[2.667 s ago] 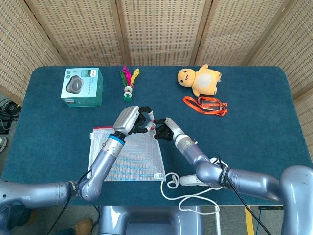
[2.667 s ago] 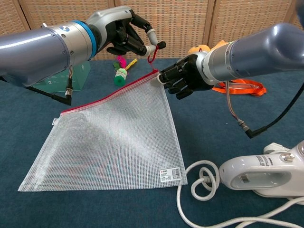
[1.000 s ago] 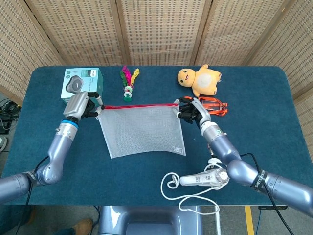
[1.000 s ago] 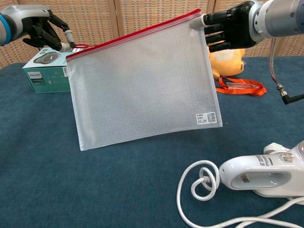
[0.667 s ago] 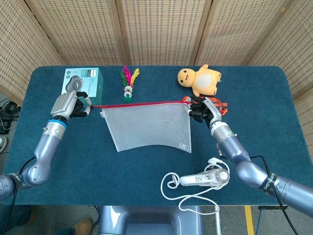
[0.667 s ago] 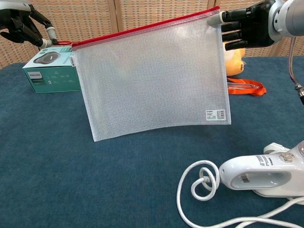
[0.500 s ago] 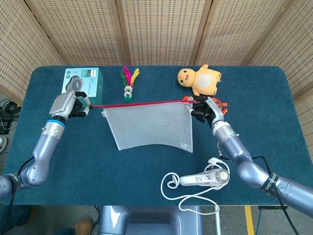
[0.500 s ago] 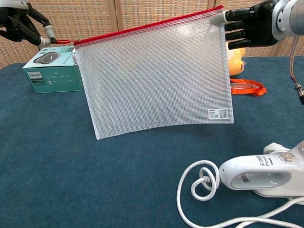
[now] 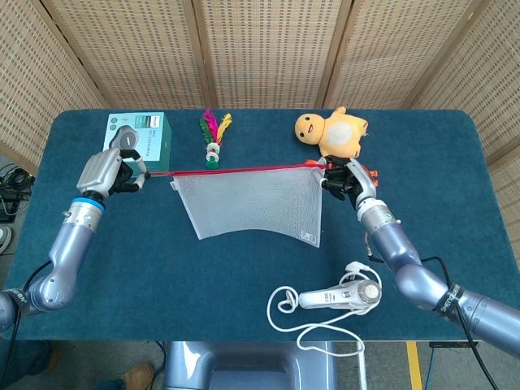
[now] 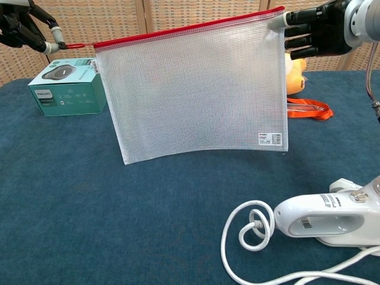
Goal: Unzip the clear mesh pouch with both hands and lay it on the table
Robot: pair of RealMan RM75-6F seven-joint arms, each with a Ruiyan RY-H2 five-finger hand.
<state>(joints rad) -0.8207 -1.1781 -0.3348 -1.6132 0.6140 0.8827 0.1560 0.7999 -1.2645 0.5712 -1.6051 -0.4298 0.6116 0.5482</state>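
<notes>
Woven cane screens back a table [image 9: 487,211] covered in dark blue cloth, and reading from the left of the head view, the left hand [image 9: 110,171] sits beside a teal product box [image 9: 138,145], its fingers closed on the red zipper pull [image 10: 74,45], which the chest view shows as a small loop at the upper left of the frame. From there the red zipper strip [image 9: 236,170] runs taut toward the right, and the clear mesh pouch [image 10: 196,89] hangs below it in mid-air at the centre of the frame, its lower edge clear of the cloth. Compared with the views of a second ago, the left hand has drawn further left and the pull now stands out beyond the pouch's left corner, so the zipper looks run to the end of its track; whether the mouth actually gapes cannot be told, as the strip reads as one line. The pouch itself shows nothing inside through the mesh, only a small printed label [image 10: 269,138] at its lower right. Behind it lie a feathered shuttlecock [image 9: 214,138] and a yellow plush duck [image 9: 337,134], with an orange lanyard [image 10: 309,108] near the right hand [image 10: 314,34], which pinches the pouch's upper right corner. A white handheld appliance [image 10: 326,219] with a looped cord [image 10: 252,231] rests at lower right. By my reading, unzipping is done or nearly so, and laying the pouch flat remains.
</notes>
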